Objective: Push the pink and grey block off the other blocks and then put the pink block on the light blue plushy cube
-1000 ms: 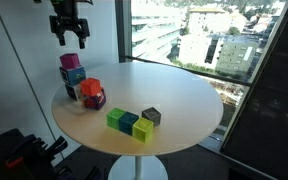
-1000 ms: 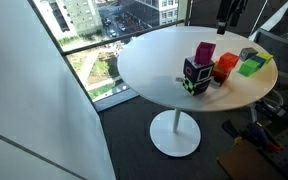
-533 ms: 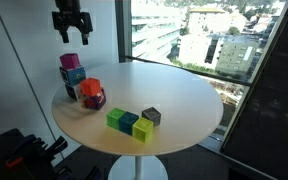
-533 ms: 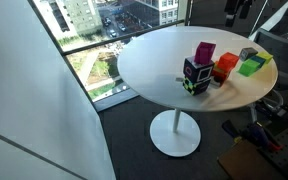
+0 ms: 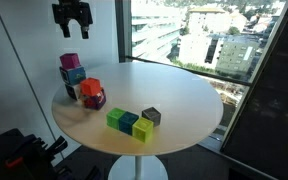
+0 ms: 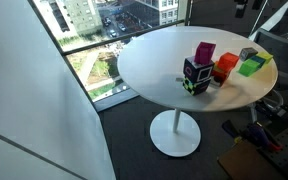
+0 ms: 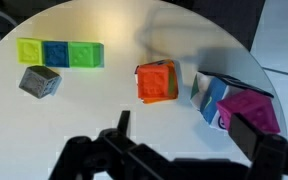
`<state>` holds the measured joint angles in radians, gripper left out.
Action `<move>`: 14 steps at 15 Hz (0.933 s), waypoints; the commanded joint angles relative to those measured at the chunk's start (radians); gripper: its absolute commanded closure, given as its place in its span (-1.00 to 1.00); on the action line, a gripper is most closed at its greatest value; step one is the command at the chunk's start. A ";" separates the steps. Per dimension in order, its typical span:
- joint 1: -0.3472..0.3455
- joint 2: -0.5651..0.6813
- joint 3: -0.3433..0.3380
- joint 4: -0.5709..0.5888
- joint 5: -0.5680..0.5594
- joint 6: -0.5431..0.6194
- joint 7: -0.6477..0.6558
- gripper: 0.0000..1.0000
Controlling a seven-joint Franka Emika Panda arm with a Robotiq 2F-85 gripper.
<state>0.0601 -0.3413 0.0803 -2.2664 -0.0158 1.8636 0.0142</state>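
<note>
While one round white table (image 5: 184, 95) carries everything, the gripper (image 5: 72, 15) hangs high above the stacked end, its fingers apart and holding nothing. Two stacked patterned cubes stand close to the table's rim, and the one pink block (image 5: 70, 61) rests on top of them. Just beside the cubes sits one orange block stacked on a patterned cube. Three small blocks lie in a touching row near the front edge: green block (image 5: 115, 119), teal-blue block (image 5: 129, 123), yellow-green block (image 5: 144, 129). One grey block (image 5: 151, 115) sits on the tabletop just beside the yellow-green one. Toward the window (image 5: 199, 40), the tabletop is open surface. Since a second ago the gripper has risen; the blocks have not moved.
</note>
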 commanded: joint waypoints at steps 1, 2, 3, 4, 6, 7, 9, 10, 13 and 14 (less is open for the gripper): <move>-0.013 -0.034 -0.008 0.014 -0.012 -0.027 0.030 -1.00; -0.016 -0.042 -0.010 0.013 -0.012 -0.023 0.031 -1.00; -0.018 -0.051 -0.013 0.012 -0.010 -0.018 0.030 -1.00; -0.019 -0.059 -0.015 0.010 -0.008 -0.013 0.029 -1.00; -0.017 -0.075 -0.021 0.007 0.002 -0.007 0.026 -1.00; -0.016 -0.081 -0.023 0.007 0.007 -0.007 0.023 -1.00; -0.012 -0.091 -0.028 0.006 0.025 -0.009 0.015 -1.00; -0.010 -0.095 -0.031 0.007 0.034 -0.011 0.013 -1.00; -0.009 -0.100 -0.037 0.009 0.066 -0.021 0.009 -1.00; -0.010 -0.100 -0.037 0.010 0.070 -0.026 0.010 -1.00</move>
<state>0.0474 -0.4284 0.0546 -2.2660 0.0250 1.8636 0.0206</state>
